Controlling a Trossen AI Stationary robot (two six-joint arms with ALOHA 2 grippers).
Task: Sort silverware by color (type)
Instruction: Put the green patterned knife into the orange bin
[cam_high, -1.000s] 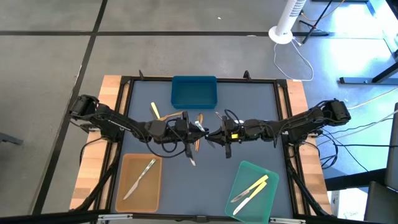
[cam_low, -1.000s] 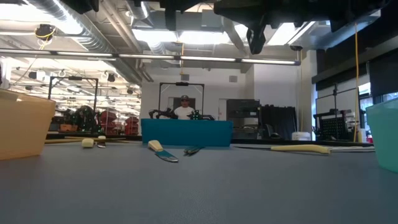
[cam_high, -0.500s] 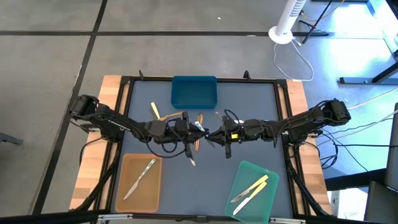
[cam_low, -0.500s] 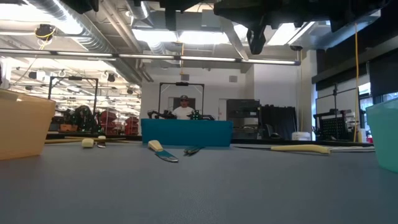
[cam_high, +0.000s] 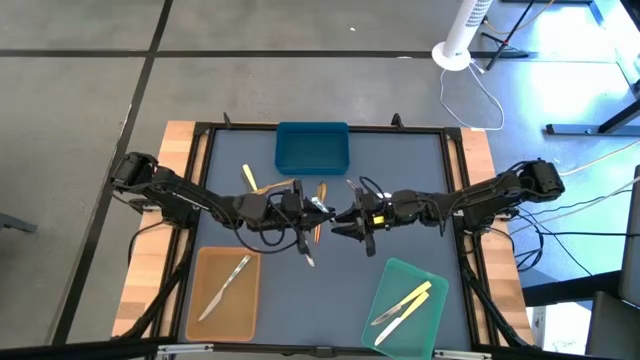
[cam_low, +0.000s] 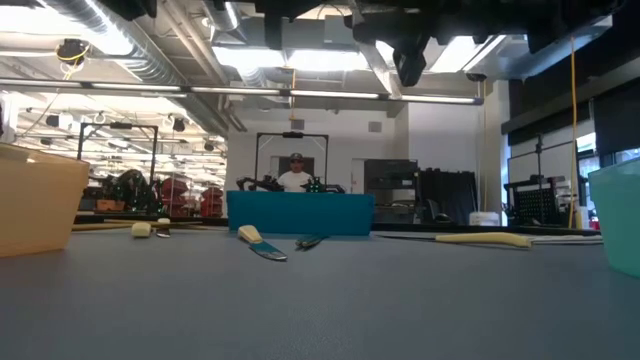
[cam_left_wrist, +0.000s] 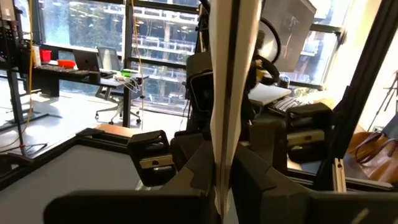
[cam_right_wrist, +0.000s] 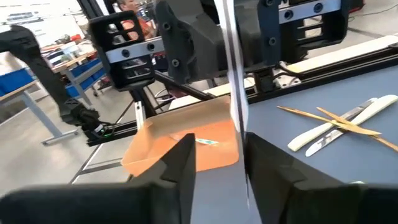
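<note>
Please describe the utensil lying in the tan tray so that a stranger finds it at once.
On the grey table, find the tan tray at the high view's lower left. One silvery utensil lies slanted in it, alone; the green tray holds two pale yellow ones.

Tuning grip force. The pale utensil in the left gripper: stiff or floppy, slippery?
Probably stiff: the utensil stands straight out of the left gripper, no visible sag. Likely light, being thin and narrow. Could pivot: only a short stretch is pinched, and the right gripper stands open around it.
</note>
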